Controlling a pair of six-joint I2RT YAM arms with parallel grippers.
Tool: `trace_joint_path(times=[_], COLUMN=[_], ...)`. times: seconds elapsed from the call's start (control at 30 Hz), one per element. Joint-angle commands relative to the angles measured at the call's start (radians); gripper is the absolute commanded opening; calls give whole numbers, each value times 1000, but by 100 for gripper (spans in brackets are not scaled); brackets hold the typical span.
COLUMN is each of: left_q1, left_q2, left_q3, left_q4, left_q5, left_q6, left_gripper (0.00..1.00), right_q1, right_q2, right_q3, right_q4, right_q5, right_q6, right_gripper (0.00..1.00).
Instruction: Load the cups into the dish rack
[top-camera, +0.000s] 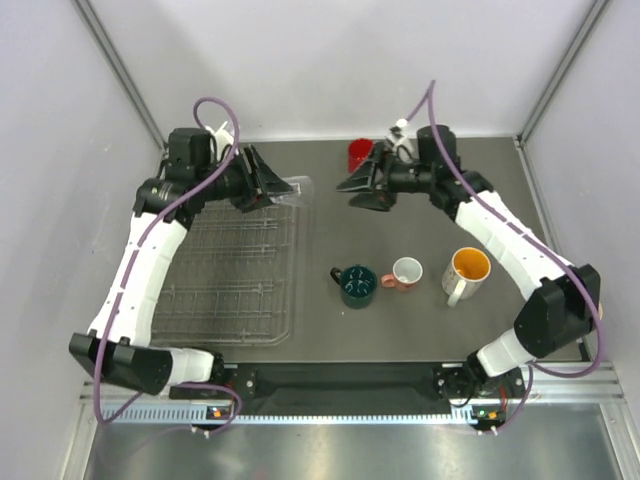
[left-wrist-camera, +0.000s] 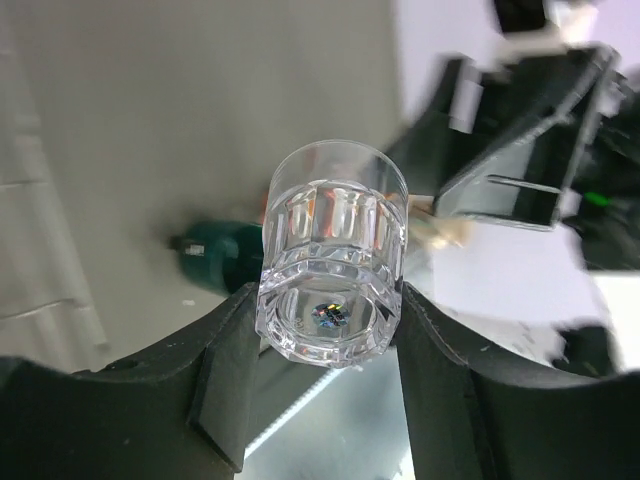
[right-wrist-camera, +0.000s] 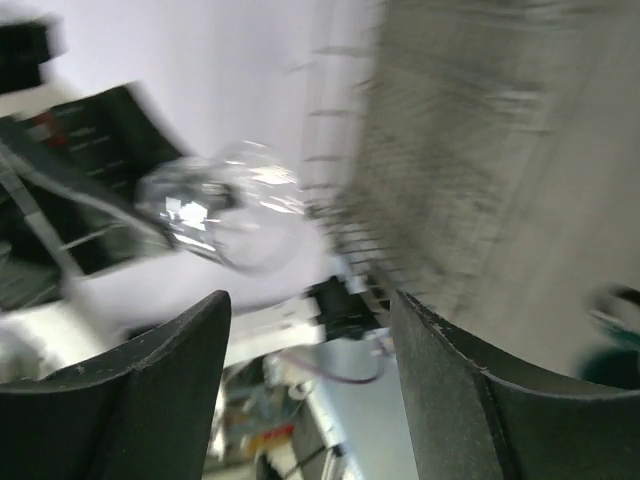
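Dark grey tabletop (top-camera: 420, 335) lies under it all, and over the far right corner of the dish rack (top-camera: 235, 290) the left gripper (left-wrist-camera: 328, 320) pinches the tiny clear glass (left-wrist-camera: 333, 265) by its base, a grip only our left wrist view makes plain. Facing it, the right gripper (top-camera: 362, 187) stands spread and empty beside the red mug (top-camera: 359, 153); its own view is blurred. Right of the rack, close together, we see the dark green mug (top-camera: 357, 286), the pink mug (top-camera: 406, 272) and the white mug (top-camera: 466, 272).
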Motion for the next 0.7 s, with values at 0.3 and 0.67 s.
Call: trace_joint_path(times=[0.3, 0.67], left_q1=[1, 4], left_q2=[416, 778], left_q3=[290, 641], left_q4=[-404, -543], left_q5=[-549, -764], left_q6=[79, 53], left_gripper=[0, 0], right_q1=[-259, -358], right_q2=[-45, -16], right_q3=[181, 201], right_q4=[-861, -942], right_q5=[360, 370], right_q6=[-554, -675], right_gripper=[66, 67])
